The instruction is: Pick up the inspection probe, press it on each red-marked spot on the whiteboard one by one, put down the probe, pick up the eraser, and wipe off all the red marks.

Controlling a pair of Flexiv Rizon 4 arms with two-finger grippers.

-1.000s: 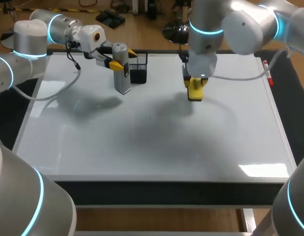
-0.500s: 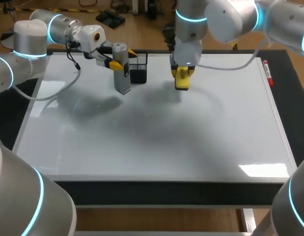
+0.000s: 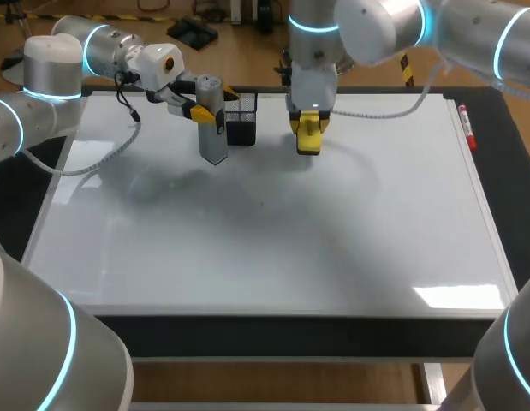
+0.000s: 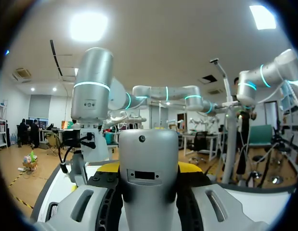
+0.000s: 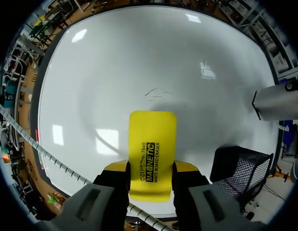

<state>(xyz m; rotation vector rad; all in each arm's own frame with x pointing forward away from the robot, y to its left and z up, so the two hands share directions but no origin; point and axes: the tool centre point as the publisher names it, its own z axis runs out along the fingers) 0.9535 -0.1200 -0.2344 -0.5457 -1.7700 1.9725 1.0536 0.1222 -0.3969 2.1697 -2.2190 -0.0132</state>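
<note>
over the last second the right arm carried the eraser (image 3: 308, 137) a short way to the left near the far edge of the whiteboard (image 3: 273, 248). it ended just beside the black mesh basket (image 3: 241, 121), which stood near the far edge, left of the middle. the right gripper (image 3: 308, 128) pointed down with both yellow tips clamped on the eraser's two long sides. the left arm had not shifted. the left gripper (image 3: 200, 110) held the grey probe (image 3: 212, 128) upright by its upper part, a finger on each side, close to the basket on its left. a red pen (image 3: 467, 127) lay along the board's right edge, toward the far corner, where it had been before. a thin, faint scribble (image 3: 263, 203) showed near the board's middle, its colour too weak to tell. the eraser's underside was hidden, and it was unclear whether it touched the board. the same went for the probe's lower end. in the left wrist view the probe's body covered most of that gripper's yellow tips, leaving only slivers on either side.
</note>
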